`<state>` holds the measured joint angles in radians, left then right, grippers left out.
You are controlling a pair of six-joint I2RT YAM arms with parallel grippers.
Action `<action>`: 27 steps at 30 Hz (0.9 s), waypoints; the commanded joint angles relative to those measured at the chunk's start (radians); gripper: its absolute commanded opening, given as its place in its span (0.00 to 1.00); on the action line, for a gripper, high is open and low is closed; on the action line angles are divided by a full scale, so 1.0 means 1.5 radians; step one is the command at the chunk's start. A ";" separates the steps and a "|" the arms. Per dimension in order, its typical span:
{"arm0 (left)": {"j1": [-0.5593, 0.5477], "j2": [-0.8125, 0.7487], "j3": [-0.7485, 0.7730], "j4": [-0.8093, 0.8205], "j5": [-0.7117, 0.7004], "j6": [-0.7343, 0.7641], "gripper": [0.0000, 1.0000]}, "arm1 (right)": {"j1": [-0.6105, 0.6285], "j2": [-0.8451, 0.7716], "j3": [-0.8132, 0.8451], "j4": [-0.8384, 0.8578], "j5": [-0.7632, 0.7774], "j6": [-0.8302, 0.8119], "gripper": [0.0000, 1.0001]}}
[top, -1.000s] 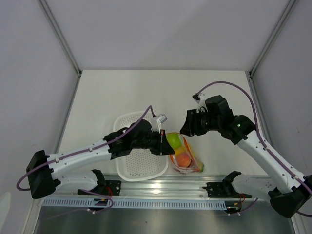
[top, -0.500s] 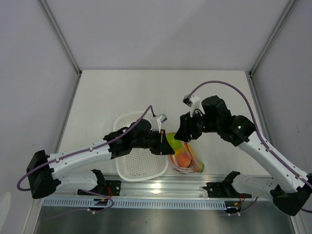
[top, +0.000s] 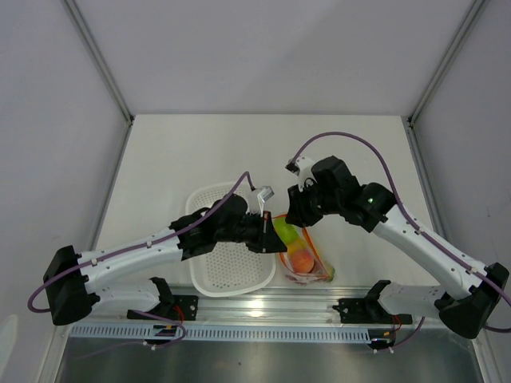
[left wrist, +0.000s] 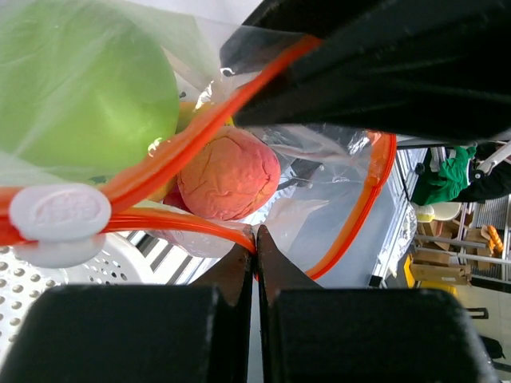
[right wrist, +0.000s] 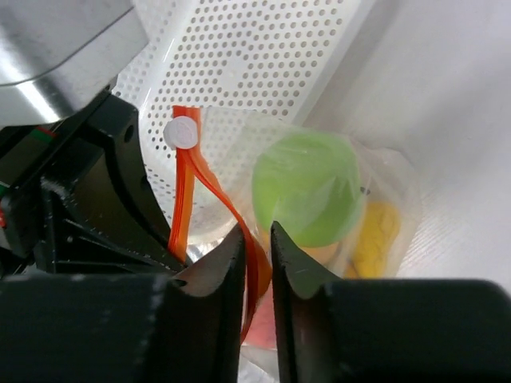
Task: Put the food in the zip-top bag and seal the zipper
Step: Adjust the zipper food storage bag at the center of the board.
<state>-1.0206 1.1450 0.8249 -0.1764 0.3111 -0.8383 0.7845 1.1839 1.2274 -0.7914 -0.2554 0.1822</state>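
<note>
The clear zip-top bag (top: 307,254) lies right of the basket with food in it. A green apple (top: 286,231), a pink-orange peach (top: 301,261) and a yellow fruit (right wrist: 375,231) show through the plastic. My left gripper (top: 268,233) is shut on the red-orange zipper (left wrist: 192,136) at the bag's mouth, in the left wrist view (left wrist: 255,239). My right gripper (top: 297,217) is over the mouth from the far side. In the right wrist view (right wrist: 257,243) its jaws are still closing round the zipper strip (right wrist: 196,175). A white slider (right wrist: 182,132) sits on the strip.
The white perforated basket (top: 209,199) stands left of the bag, under my left arm. A metal rail (top: 263,307) runs along the table's near edge. White walls bound the table at the back and sides.
My right gripper has moved left and down onto the bag's mouth and now has the zipper strip between its jaws. My left gripper has held still on the strip.
</note>
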 commanded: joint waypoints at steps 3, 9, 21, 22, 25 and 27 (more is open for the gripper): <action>0.004 -0.017 -0.001 0.040 0.008 -0.015 0.01 | -0.001 0.004 0.016 0.028 0.086 0.019 0.00; 0.005 -0.019 0.027 0.007 -0.054 0.002 0.00 | -0.013 -0.015 0.008 0.014 0.126 0.131 0.00; 0.020 0.055 0.088 0.054 -0.041 0.017 0.59 | -0.043 -0.181 -0.068 0.038 0.189 0.397 0.00; 0.023 0.065 0.089 0.063 -0.033 0.018 0.66 | -0.044 -0.192 -0.086 0.038 0.206 0.435 0.00; 0.026 0.095 0.098 0.089 0.004 0.023 0.84 | -0.047 -0.237 -0.131 0.041 0.253 0.499 0.00; 0.026 0.104 0.098 0.113 0.031 0.022 0.92 | -0.047 -0.268 -0.154 0.056 0.271 0.551 0.00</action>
<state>-0.9897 1.2804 0.9306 -0.0891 0.2882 -0.8185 0.7174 0.8265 1.0313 -0.7605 0.0605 0.8440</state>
